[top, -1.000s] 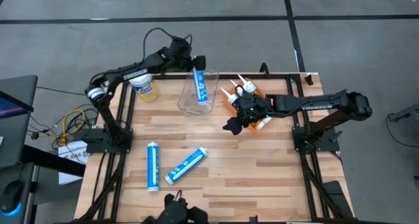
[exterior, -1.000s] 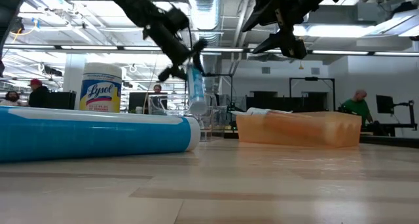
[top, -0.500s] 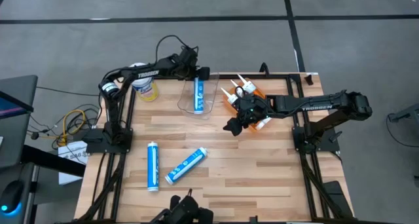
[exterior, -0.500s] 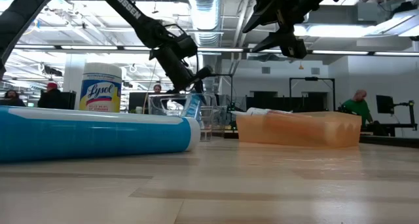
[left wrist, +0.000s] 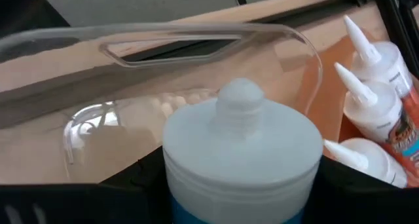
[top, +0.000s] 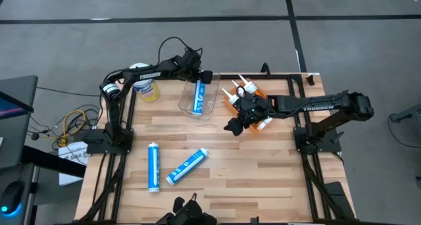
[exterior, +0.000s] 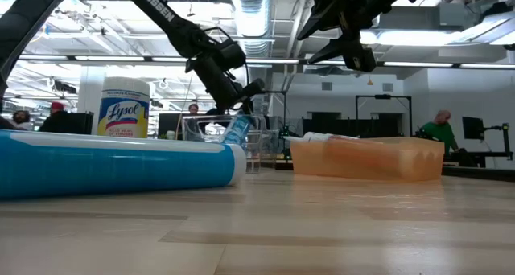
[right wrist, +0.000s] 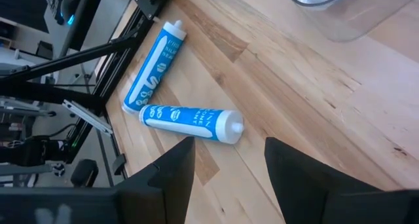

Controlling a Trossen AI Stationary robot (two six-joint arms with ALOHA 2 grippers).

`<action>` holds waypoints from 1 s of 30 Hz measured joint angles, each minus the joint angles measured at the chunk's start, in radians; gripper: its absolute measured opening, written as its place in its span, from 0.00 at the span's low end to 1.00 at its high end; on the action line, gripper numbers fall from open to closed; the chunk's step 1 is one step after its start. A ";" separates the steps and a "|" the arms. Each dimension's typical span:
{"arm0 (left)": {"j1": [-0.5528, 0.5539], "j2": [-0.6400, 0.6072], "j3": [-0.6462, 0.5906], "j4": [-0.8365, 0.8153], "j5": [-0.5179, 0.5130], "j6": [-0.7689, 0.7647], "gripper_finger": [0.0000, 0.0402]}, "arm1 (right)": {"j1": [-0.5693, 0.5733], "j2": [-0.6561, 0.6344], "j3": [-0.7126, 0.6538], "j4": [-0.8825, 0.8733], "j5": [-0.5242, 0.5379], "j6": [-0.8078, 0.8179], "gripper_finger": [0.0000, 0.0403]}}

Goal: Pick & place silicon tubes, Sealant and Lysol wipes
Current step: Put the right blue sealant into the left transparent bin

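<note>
counting largest first: one wooden table (top: 263, 166), one clear bin (top: 187, 105), one orange tray (top: 231, 100) of white-nozzled tubes, one lysol wipes canister (top: 146, 87) at the far left corner, three blue tubes. two tubes (top: 153, 166) (top: 187, 166) lie loose; the left gripper (top: 201, 75) releases the third tube (top: 198, 97) in the bin. the right gripper (top: 235, 125) hovers spread, empty.

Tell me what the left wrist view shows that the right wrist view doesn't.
Only the left wrist view shows the white-nozzled tubes in the orange bin, and the blue tube's white end close up in the left gripper. Only the right wrist view shows two blue tubes lying on the table, and the open right gripper. Both show the clear bin.
</note>
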State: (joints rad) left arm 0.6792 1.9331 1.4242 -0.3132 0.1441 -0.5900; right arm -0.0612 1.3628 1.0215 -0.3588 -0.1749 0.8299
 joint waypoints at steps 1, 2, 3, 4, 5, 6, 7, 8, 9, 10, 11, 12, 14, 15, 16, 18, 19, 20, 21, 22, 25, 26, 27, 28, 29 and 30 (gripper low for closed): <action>-0.003 0.000 0.000 0.000 0.000 0.006 0.53 | 0.000 0.000 0.000 0.000 0.000 0.000 0.44; -0.006 0.000 0.000 0.001 0.000 0.015 0.53 | 0.000 0.000 0.000 0.000 0.000 0.000 0.44; -0.008 0.000 0.000 0.001 -0.001 0.022 0.53 | 0.000 0.000 0.000 0.000 0.000 0.000 0.43; -0.011 0.000 0.000 0.001 -0.001 0.025 0.53 | 0.000 0.000 0.000 0.000 0.000 0.000 0.43; -0.012 0.000 0.000 0.001 -0.004 0.025 0.54 | 0.000 0.000 0.000 0.000 0.000 0.000 0.43; -0.013 0.000 0.000 -0.001 -0.011 0.025 0.54 | 0.000 0.000 0.000 0.000 0.000 0.000 0.43; -0.014 0.000 0.000 -0.003 -0.018 0.025 0.55 | 0.000 0.000 0.000 0.000 0.000 0.000 0.43; -0.014 0.000 0.000 -0.005 -0.020 0.024 0.55 | 0.000 0.000 0.000 0.000 0.000 0.000 0.43; -0.015 0.000 0.000 -0.007 -0.021 0.024 0.56 | 0.000 0.000 0.000 0.000 0.000 0.000 0.43; -0.016 0.000 0.000 -0.010 -0.023 0.024 0.57 | 0.000 0.000 0.000 0.000 0.000 0.000 0.43; -0.016 0.000 0.000 -0.014 -0.027 0.024 0.57 | 0.000 0.000 0.000 0.000 0.000 0.000 0.43; -0.016 0.000 0.000 -0.018 -0.029 0.024 0.58 | 0.000 0.000 0.000 0.000 0.000 0.000 0.43; -0.016 0.000 0.000 -0.026 -0.030 0.023 0.60 | 0.000 0.000 0.000 0.000 0.000 0.000 0.43; -0.016 0.000 0.000 -0.030 -0.033 0.024 0.61 | 0.000 0.000 0.000 0.000 0.000 0.000 0.42; -0.016 0.000 0.000 -0.031 -0.037 0.024 0.61 | 0.000 0.000 0.000 0.000 0.000 0.000 0.42; -0.016 0.000 0.000 -0.031 -0.045 0.015 0.63 | 0.000 0.000 0.000 0.000 0.000 0.000 0.42; -0.016 0.000 0.000 -0.030 -0.045 0.010 0.63 | 0.000 0.000 0.000 0.000 0.000 0.000 0.42; -0.016 0.000 0.000 -0.030 -0.045 0.006 0.63 | 0.000 0.000 0.000 0.000 0.000 0.000 0.42; -0.016 -0.001 0.000 -0.029 -0.041 0.001 0.63 | 0.000 0.000 0.000 0.000 0.000 0.000 0.42; -0.016 -0.003 0.002 -0.036 -0.026 -0.005 0.63 | 0.000 0.000 0.000 0.000 0.000 0.000 0.42; -0.013 -0.020 0.062 -0.100 0.074 -0.018 0.63 | 0.000 0.000 -0.001 0.000 0.000 0.000 0.42; -0.010 -0.041 0.092 -0.132 0.109 -0.013 0.63 | 0.000 0.000 -0.001 0.000 0.000 0.000 0.42; -0.010 -0.068 0.125 -0.175 0.141 0.008 0.63 | 0.000 0.000 -0.001 0.000 0.000 0.000 0.41; -0.013 -0.099 0.161 -0.222 0.168 0.033 0.63 | 0.000 0.000 -0.001 0.000 -0.001 -0.003 0.41; -0.020 -0.134 0.194 -0.280 0.189 0.062 0.63 | 0.000 0.000 -0.001 0.000 -0.002 -0.014 0.41; -0.032 -0.171 0.224 -0.355 0.200 0.092 0.63 | 0.000 0.000 -0.001 0.000 -0.003 -0.024 0.41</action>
State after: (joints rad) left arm 0.6474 1.7617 1.6479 -0.6681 0.3443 -0.4977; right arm -0.0612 1.3628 1.0210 -0.3584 -0.1780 0.8061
